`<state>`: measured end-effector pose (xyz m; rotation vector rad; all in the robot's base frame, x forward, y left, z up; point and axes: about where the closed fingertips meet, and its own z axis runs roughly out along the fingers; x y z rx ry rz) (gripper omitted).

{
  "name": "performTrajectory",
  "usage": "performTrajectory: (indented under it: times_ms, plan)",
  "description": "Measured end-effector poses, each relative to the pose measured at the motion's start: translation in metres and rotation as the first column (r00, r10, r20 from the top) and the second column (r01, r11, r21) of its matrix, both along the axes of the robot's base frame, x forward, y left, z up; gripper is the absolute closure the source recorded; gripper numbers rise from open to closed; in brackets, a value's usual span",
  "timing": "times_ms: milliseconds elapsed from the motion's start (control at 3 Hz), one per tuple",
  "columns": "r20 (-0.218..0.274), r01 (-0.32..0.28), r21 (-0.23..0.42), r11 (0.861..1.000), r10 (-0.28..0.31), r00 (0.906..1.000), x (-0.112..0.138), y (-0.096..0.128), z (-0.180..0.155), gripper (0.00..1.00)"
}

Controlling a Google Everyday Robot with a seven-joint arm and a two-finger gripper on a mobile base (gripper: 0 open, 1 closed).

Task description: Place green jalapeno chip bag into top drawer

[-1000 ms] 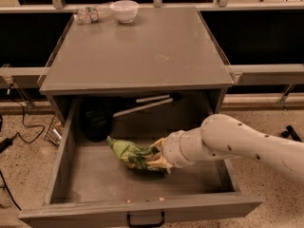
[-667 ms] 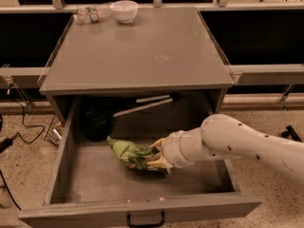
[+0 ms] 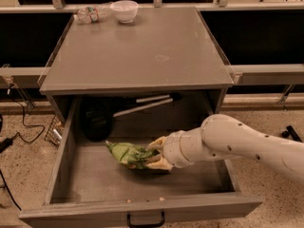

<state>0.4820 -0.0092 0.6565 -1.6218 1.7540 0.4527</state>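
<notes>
While gripper (image 3: 155,156), jaws opening at green jalapeno chip bag (image 3: 124,153), sits inside top drawer (image 3: 61,148), black pan (image 3: 97,121) lies behind; bottle (image 3: 90,14), bowl (image 3: 124,10) at desk (image 3: 142,56) back-left corner.

The chip bag (image 3: 126,154) is small, crinkled and green. It lies tilted on its side, low inside the drawer (image 3: 95,180) and near its middle. The claw (image 3: 153,155), also inside the drawer, is letting go of the bag's right end. The drawer is grey, wide and shallow; it stands open, with a black handle (image 3: 145,220) on its front.
</notes>
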Motion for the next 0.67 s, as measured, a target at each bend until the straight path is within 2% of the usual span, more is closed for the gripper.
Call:
performTrajectory:
  times_ms: [333, 667]
  plan:
    - [0.0, 0.0, 0.0, 1.0, 0.0, 1.0, -0.0001, 0.0001, 0.0, 0.0]
    - [0.0, 0.0, 0.0, 1.0, 0.0, 1.0, -0.0001, 0.0002, 0.0, 0.0]
